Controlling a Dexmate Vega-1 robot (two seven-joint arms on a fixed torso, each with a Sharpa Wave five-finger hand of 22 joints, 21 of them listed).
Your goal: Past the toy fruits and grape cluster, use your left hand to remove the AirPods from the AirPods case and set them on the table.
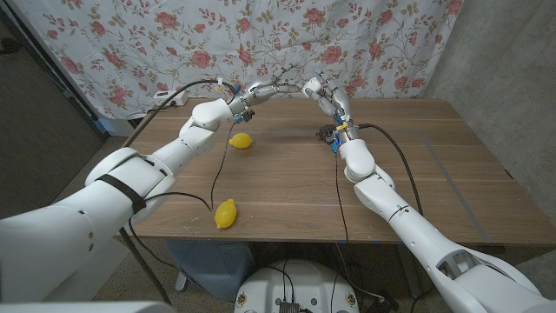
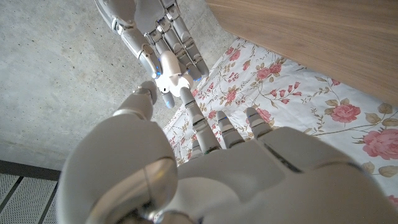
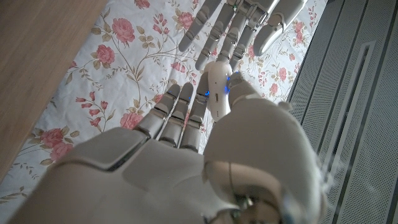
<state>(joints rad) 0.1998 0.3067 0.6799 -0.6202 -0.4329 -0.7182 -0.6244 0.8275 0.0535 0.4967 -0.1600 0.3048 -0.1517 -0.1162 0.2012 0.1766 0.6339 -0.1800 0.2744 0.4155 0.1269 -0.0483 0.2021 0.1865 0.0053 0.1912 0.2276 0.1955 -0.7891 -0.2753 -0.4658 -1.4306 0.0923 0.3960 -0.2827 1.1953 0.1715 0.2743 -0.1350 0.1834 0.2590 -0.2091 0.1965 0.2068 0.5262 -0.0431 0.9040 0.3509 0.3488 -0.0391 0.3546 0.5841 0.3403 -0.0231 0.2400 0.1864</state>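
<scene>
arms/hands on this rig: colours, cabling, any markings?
Both arms are glossy white rounded shells; the left arm has a black band. Loose black cables trail along both, including the right arm. The left hand and right hand are white with grey-silver segmented fingers.

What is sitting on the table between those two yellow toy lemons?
Nothing: in the head view, only bare wood and a thin black cable lie between the far lemon and the near lemon.

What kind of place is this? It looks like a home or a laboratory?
Most likely a makeshift lab or test room, not a home. A floral sheet hangs as a backdrop over bare concrete walls, and loose cables run beside a plain wooden table with toy lemons.
</scene>
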